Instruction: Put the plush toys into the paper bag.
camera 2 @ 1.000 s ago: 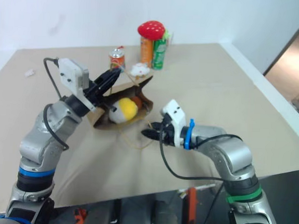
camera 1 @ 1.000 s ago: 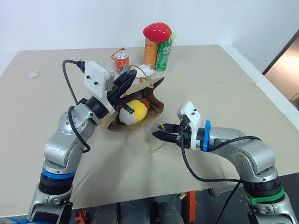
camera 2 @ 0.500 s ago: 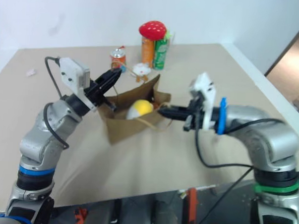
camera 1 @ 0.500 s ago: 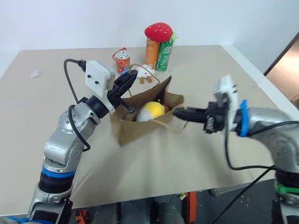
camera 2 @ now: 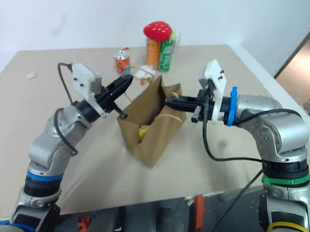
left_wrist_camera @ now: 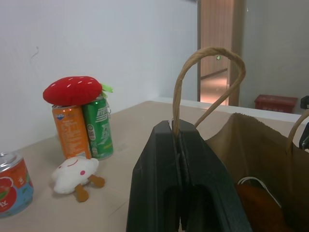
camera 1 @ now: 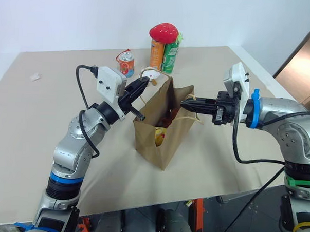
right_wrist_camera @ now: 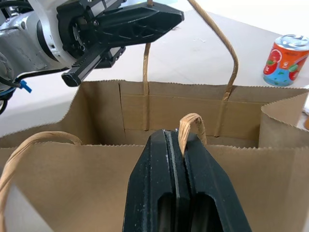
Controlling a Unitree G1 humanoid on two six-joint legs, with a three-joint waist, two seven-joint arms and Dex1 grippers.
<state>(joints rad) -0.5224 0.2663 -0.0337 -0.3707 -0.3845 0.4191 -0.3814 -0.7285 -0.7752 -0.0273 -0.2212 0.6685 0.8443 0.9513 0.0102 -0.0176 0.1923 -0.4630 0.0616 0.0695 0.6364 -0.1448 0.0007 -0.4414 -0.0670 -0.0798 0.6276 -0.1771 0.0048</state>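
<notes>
Brown kraft paper bag (camera 1: 164,132) stands upright on beige worktop (camera 1: 36,121), each cord handle pinched by a closed claw, left (camera 1: 142,83) and right (camera 1: 185,103); cans (camera 1: 163,55) stand behind.

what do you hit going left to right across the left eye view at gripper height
left gripper shut on one bag handle → paper bag standing upright → right gripper shut on the other handle
</notes>
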